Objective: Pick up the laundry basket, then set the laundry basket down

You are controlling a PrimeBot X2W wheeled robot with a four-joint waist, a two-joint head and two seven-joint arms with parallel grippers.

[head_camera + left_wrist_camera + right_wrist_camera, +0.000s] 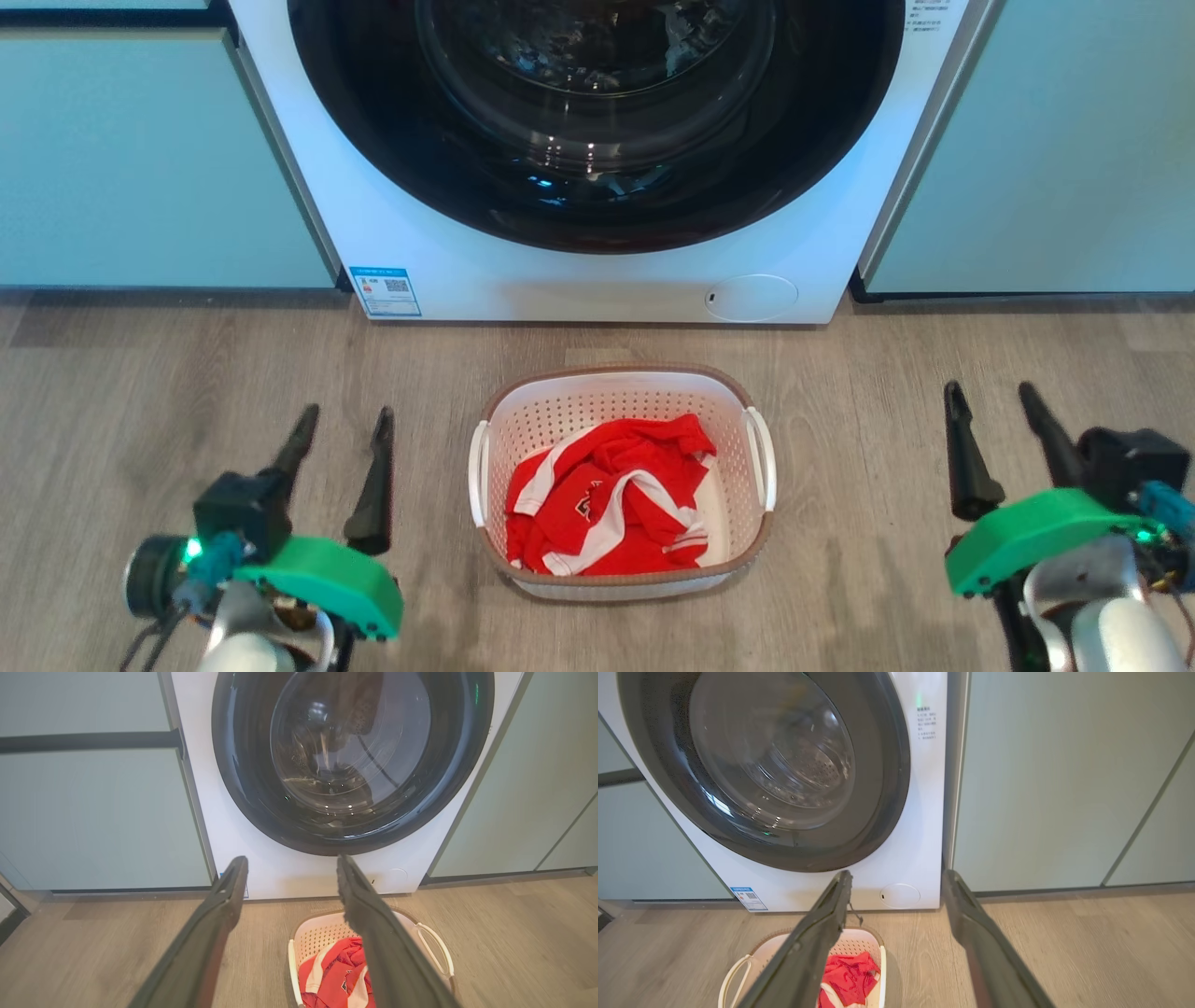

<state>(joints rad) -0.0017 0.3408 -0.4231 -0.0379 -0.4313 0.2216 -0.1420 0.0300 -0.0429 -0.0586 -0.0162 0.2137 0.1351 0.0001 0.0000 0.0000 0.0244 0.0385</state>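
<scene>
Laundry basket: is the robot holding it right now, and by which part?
Nothing is held. The left end effector and right end effector are open, either side of the laundry basket on the floor, touching nothing.

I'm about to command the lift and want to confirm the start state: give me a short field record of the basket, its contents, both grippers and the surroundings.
basket: small white perforated plastic laundry basket with a brown rim, standing on the wood-look floor
behind it: white front-loading washing machine
contents: crumpled red-and-white garment
handles: white loops, one on each side, neither gripped
left gripper: open, empty, left of the basket, apart from it
right gripper: open, empty, right of the basket, apart from it
</scene>
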